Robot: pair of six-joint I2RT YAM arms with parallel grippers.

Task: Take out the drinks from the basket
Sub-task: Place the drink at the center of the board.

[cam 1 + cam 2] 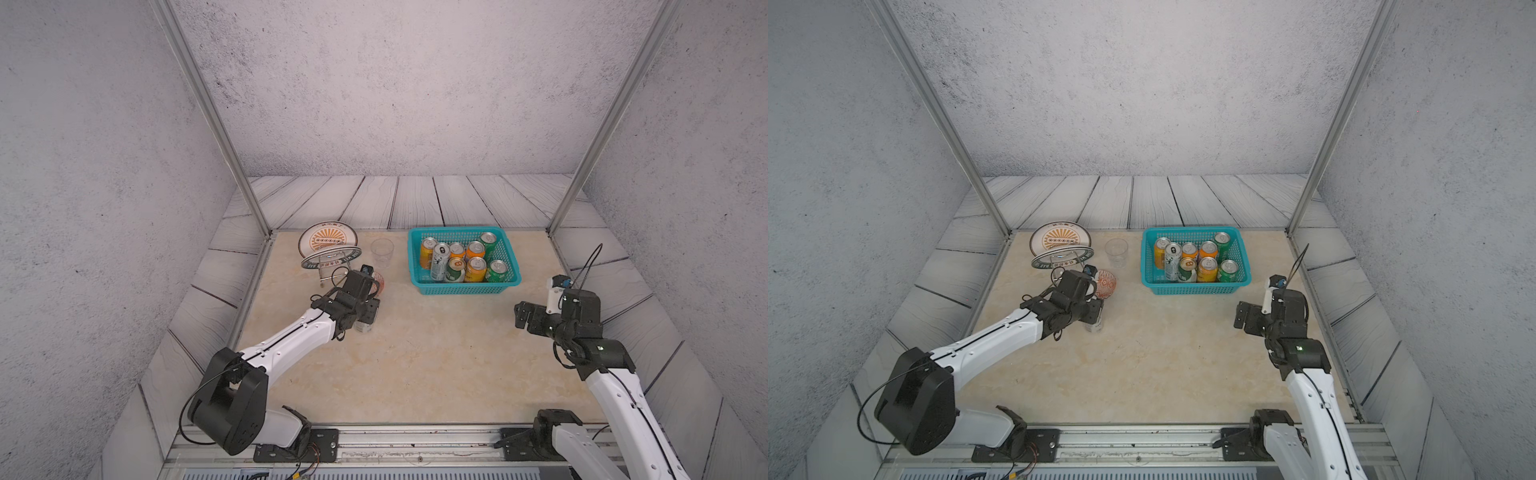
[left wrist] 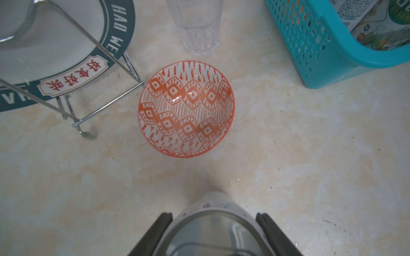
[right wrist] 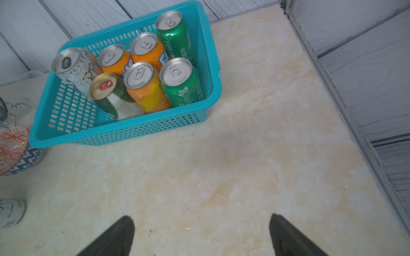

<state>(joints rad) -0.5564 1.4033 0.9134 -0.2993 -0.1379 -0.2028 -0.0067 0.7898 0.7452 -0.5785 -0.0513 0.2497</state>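
The teal basket [image 1: 465,287] [image 1: 1196,287] [image 3: 124,130] stands at the back right, and its corner shows in the left wrist view [image 2: 332,55]. Several drinks stand inside: orange cans [image 1: 476,269] [image 3: 144,88], two green cans [image 1: 497,271] [image 3: 182,84], a white can [image 1: 439,262] [image 3: 71,66] and a green-and-cream can [image 1: 455,270] [image 3: 111,97]. My left gripper [image 1: 368,316] [image 1: 1096,318] [image 2: 214,218] is shut on another white can [image 1: 364,327] [image 1: 1094,327] [image 3: 10,212], above the tabletop left of centre. My right gripper [image 1: 519,316] [image 1: 1239,316] [image 3: 200,235] hangs open over bare table, in front of the basket's right end.
An orange-patterned bowl [image 1: 379,282] [image 2: 186,108] sits just beyond the left gripper. Behind it stand a clear cup [image 1: 382,251] [image 2: 195,26] and a wire rack with plates [image 1: 328,249] [image 2: 55,55]. Metal frame posts [image 1: 557,224] rise at the table's back corners.
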